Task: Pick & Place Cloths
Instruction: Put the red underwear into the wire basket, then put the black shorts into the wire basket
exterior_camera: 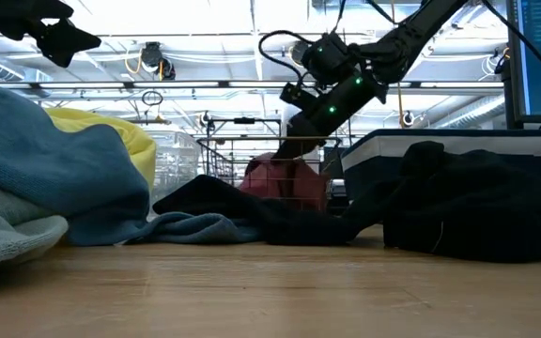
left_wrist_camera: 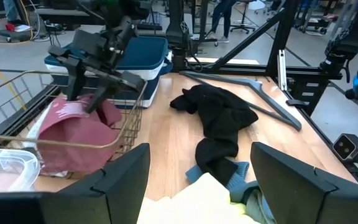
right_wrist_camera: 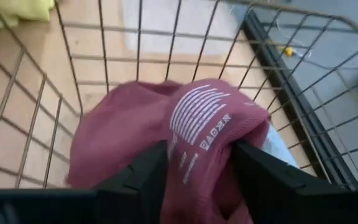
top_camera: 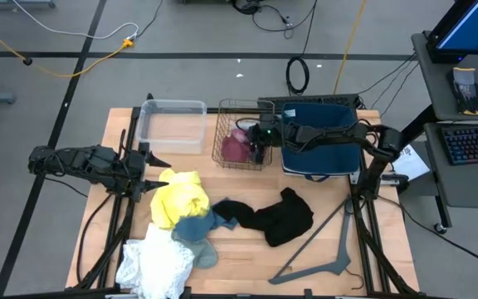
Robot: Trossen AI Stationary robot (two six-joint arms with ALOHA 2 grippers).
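A maroon-pink cloth (top_camera: 237, 146) with white print lies in the wire basket (top_camera: 222, 124) at the table's far middle. My right gripper (right_wrist_camera: 197, 171) reaches into the basket, slanting down, open, with a fold of that cloth between its fingers. My left gripper (top_camera: 152, 159) hangs open above the table's left side and touches nothing. Just below and in front of it is the yellow cloth (top_camera: 181, 199). A teal-blue cloth lies partly over the yellow cloth. A white cloth (top_camera: 152, 266) lies at the near left edge. A black cloth (top_camera: 282, 216) is spread at the middle. My right gripper has its open fingers (right_wrist_camera: 151, 168) on either side of a raised fold of the maroon-pink cloth, at the white print (right_wrist_camera: 197, 124). The fold fills the gap between them. The fingers slant down from the table's right. The cloth rests on the basket's floor.
A clear plastic tub (top_camera: 173, 124) stands left of the basket. A dark blue bin (top_camera: 322, 141) stands to the basket's right, under the right arm. A grey clothes hanger (top_camera: 322, 249) lies at the near right. Bare wood shows between the black cloth and the near edge.
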